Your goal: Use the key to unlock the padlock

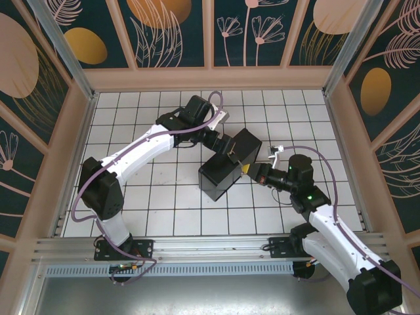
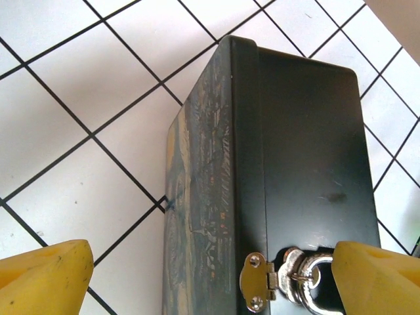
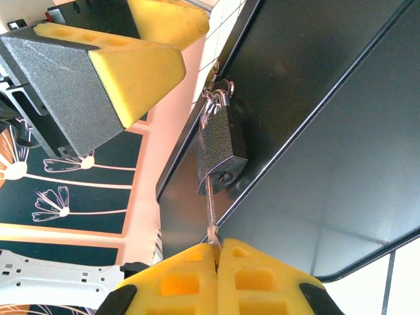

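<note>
My right gripper (image 3: pixel 216 254) is clamped on the key (image 3: pixel 210 209), its tip seated in the padlock (image 3: pixel 221 147), which lies at the hasp (image 2: pixel 257 281) on the top face of the box (image 3: pixel 315 131). My left gripper (image 2: pixel 209 281) stands open, straddling the box. Advised: twist about the key's axis, no side load.

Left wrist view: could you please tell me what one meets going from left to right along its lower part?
Left pincer's finger pad → tiled table → black box → hasp → padlock shackle → other finger pad.
</note>
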